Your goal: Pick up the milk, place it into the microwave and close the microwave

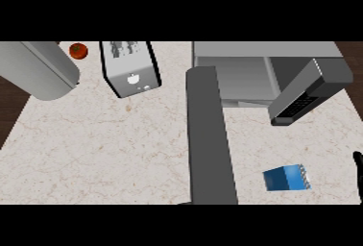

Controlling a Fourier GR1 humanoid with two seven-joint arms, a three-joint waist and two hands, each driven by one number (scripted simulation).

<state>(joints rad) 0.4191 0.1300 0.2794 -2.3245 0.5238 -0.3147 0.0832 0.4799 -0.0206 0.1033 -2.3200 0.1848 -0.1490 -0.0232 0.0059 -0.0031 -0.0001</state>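
Only a sliver of the right hand [358,168] shows at the view's right edge, so can't tell if its fingers are spread or curled. Blue milk carton [287,178] lies on the counter [106,144] just left of it, apart. Microwave [269,72] sits well above/beyond the hand, door [210,139] swung open; left hand isn't in view.

Pale marbled counter top [106,144] seen from steeply above. A blue milk carton [287,178] lies on its side near the lower right, apart from the grey microwave [241,72] at upper right — its door [212,139] swung open toward the viewer, a dark control panel [308,93] on its right. At upper left: a large grey cylinder [39,69], a small red tomato [78,50] and a grey toaster [131,69]. Only a black sliver of the right hand [358,173] shows at the right edge.
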